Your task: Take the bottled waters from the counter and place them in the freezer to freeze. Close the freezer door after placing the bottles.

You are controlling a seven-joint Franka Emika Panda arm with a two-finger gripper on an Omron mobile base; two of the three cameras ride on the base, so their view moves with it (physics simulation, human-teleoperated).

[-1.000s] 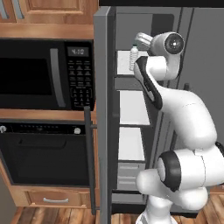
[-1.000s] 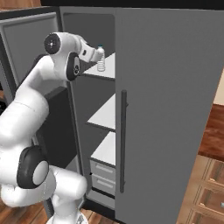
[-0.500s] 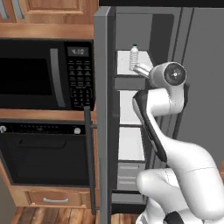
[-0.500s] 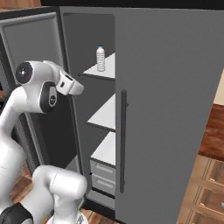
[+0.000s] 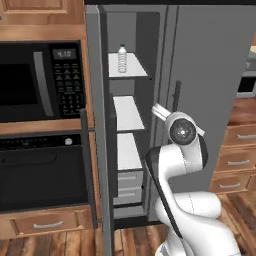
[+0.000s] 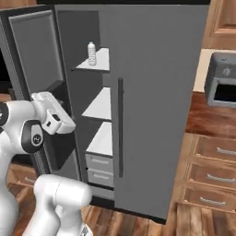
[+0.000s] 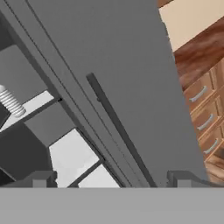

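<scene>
Standing open, freezer door (image 5: 97,150) in left base view; one bottle (image 5: 122,58) upright on the top shelf (image 5: 131,67). Risk: shutting now would leave the second bottle out.

Right base view: same bottle (image 6: 91,53) near the shelf's front edge; a door slam could topple it.

Hand view: gripper (image 7: 109,178) wide, empty, facing the right door's handle (image 7: 118,129), the wrong one.

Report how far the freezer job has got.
Done: one bottled water stands upright on the top shelf of the freezer.
In hand: nothing; the gripper faces the fridge with its jaws open and empty.
Left: a second bottle is not visible in the freezer, and the freezer door stands wide open, not yet closed.
</scene>
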